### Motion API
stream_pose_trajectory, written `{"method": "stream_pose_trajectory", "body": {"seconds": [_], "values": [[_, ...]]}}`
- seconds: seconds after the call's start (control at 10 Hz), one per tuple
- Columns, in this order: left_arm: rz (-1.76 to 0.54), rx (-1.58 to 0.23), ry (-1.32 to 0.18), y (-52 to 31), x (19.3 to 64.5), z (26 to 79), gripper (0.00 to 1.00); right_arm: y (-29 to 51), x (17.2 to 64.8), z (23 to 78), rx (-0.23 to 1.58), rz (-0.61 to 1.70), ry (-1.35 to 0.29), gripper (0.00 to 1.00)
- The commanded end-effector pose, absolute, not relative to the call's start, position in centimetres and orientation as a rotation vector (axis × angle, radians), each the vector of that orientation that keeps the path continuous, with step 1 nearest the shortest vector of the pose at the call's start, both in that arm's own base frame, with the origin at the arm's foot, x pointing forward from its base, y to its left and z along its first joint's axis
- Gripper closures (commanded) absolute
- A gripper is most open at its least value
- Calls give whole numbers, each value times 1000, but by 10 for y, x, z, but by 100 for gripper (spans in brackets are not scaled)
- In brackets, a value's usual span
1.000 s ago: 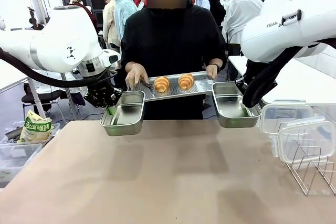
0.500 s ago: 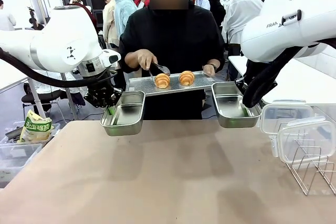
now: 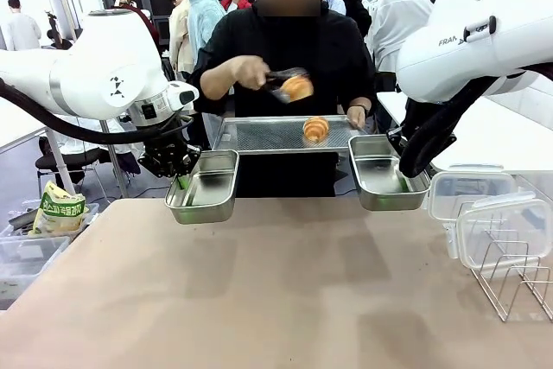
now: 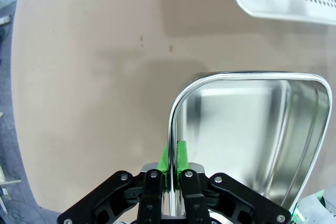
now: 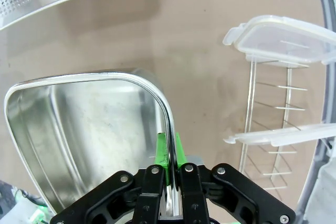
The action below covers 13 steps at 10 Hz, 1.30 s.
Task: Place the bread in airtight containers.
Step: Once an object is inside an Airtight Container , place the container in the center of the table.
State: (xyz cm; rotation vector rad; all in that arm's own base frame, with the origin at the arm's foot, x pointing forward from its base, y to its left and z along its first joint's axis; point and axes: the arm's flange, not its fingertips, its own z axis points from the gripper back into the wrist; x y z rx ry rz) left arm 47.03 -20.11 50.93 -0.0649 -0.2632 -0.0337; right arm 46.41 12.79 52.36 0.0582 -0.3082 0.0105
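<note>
The left claw (image 4: pixel 171 157) is clamped on the rim of the left container (image 3: pixel 200 209), at 10 o'clock over the tabletop (image 3: pixel 276 291). The right claw (image 5: pixel 168 153) is clamped on the right container (image 3: pixel 393 199) at 2 o'clock. Both containers are empty. Beyond, at 12 o'clock, the person's tongs (image 3: pixel 278 76) have just lifted one roll (image 3: pixel 297 87) off the tray (image 3: pixel 259 135). The second roll (image 3: pixel 316 130) remains there. Loading is judged imminent.

White arm shells (image 3: pixel 104 71), black cabling (image 3: pixel 52 123); left gripper (image 4: pixel 174 156) black, green pads (image 4: pixel 181 153), silver screws (image 4: pixel 121 178).

Tabletop (image 3: pixel 276 291) lies bare mid-span — containers (image 3: pixel 204 186) (image 3: pixel 384 181) hang at its far edge, wire rack (image 3: pixel 510 281) and lids (image 3: pixel 505 229) right.
</note>
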Motion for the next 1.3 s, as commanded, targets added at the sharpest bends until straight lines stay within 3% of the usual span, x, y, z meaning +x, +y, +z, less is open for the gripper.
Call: {"method": "stream_pose_trajectory", "body": {"seconds": [0.0,1.2], "values": [[-33,-68,-269,-200,471,513,100,127,464,527,64,9,-325,100],[-33,-68,-269,-200,471,513,100,127,464,527,64,9,-325,100]]}}
